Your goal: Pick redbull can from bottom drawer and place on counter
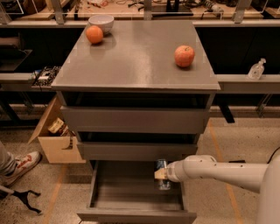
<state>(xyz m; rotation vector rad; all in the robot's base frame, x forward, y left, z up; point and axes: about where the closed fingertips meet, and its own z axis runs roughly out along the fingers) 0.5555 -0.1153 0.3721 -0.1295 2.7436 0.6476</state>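
Grey all over, the drawer cabinet stands in front of me with its flat counter (135,61) slightly glossy under the lights. The two upper drawers are pushed in and the bottom drawer (131,194) is pulled out toward me, its dark floor showing. A white arm (214,169) reaches in from the right at the level of that open drawer. Its gripper (160,174) sits at the drawer's right side, fingers closed on the middle of the redbull can (165,183). The can stands upright in the grip, blue and silver with its silver top just below the front of the middle drawer. Its lower end hangs over the drawer's interior near the right wall, and I cannot tell whether it touches the floor. On the counter, an orange (94,34) lies at the back left corner, just beside a white bowl (101,22). A reddish apple (184,56) sits well apart from them, toward the right edge. A wooden workbench (131,8) runs behind the cabinet. An open cardboard box (57,144) leans on the floor to the left, and someone's shoe (22,162) shows near it.
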